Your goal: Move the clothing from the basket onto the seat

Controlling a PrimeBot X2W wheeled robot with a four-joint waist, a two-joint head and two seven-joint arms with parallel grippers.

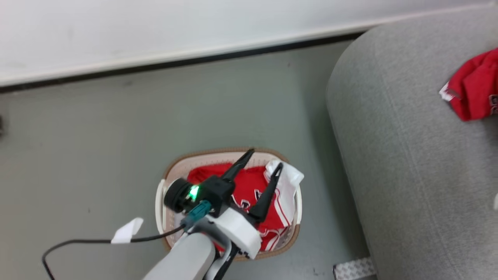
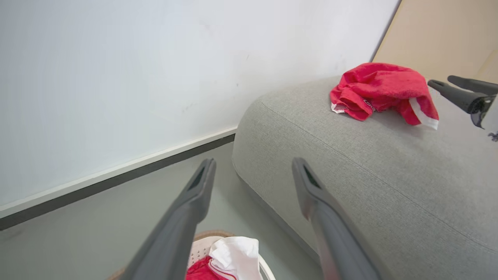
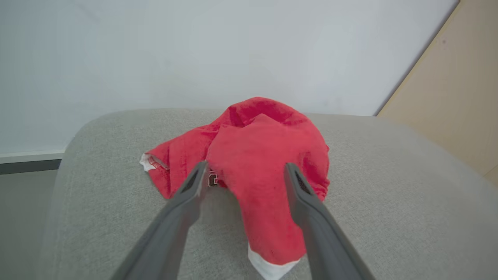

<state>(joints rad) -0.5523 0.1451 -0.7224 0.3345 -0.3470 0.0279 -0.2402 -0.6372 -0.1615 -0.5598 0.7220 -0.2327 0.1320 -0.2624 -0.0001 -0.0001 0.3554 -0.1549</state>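
done: one red garment [image 3: 268, 155] on seat [image 3: 389, 202] | remaining: clothing [image 1: 249, 186] in basket [image 1: 173, 168] | left end effector [image 1: 265, 158], right end effector [image 3: 246, 166]: spread, empty

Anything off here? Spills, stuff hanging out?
White fabric droops over the rim of the basket on the sofa side, seemingly half out. The red garment on the sofa lies in a crumpled heap. Nothing else stands out.
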